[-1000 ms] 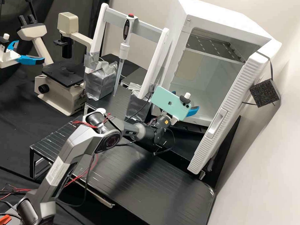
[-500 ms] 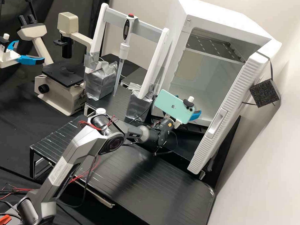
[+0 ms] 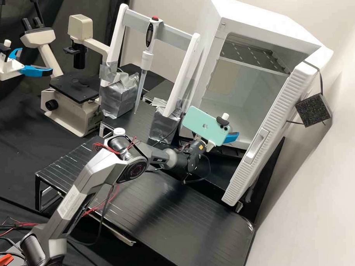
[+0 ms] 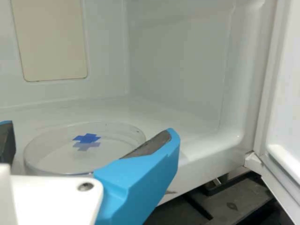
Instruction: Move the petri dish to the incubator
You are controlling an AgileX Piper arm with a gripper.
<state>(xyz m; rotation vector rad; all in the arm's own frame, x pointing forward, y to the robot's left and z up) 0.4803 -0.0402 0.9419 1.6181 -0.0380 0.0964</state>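
Incubator walls [image 4: 178, 61] rise beyond the wrist view's petri dish [image 4: 56, 157].

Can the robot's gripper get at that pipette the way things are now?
Probably not from there: the gripper is at the open incubator, right by the petri dish. The pipette hangs off to the side, and a leg of its rack looks to be in the way.

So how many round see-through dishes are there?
1. It's the petri dish with the blue cross on it, at the gripper in the incubator's open front. Others may be hidden.
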